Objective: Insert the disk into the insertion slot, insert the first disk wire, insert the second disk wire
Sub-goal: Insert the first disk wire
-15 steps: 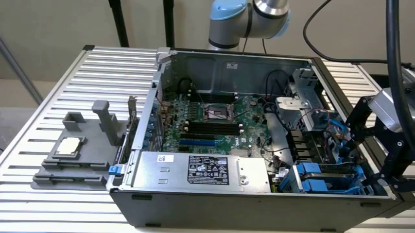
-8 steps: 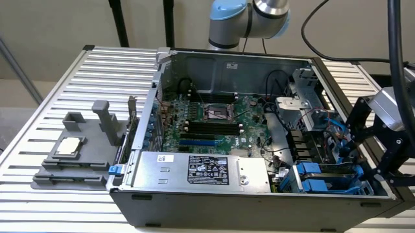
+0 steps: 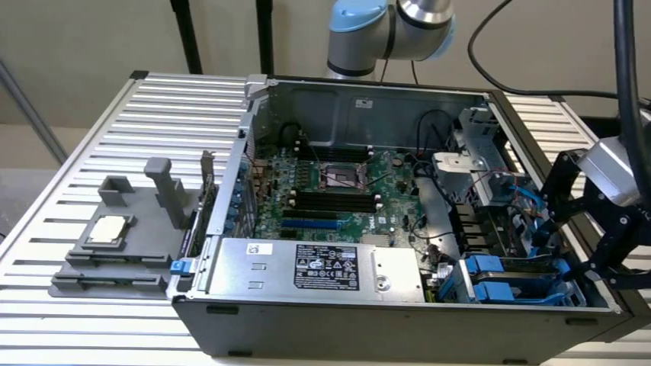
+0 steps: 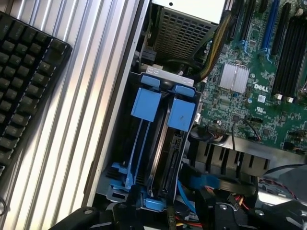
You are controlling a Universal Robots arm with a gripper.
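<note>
Down in a corner of the case (image 3: 407,314), hovering with gripper (image 4: 169,206) spread wide astride the disk (image 4: 165,155), grey and edge-on in its bright blue frame, inside the insertion slot (image 4: 165,76).

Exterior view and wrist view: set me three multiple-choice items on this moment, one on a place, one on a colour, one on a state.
1. Where is the hand? A) over the grey fixture B) at the end of the case on the exterior view's right, by the insertion slot C) over the power-supply box
2. What colour are the slot's plastic tabs? A) red B) yellow C) blue
3. How is the case? A) open, motherboard exposed B) shut by a panel C) upside down
Answers: 1 B, it hangs by the blue-railed slot; 2 C, they are bright blue; 3 A, the board lies bare.
</note>
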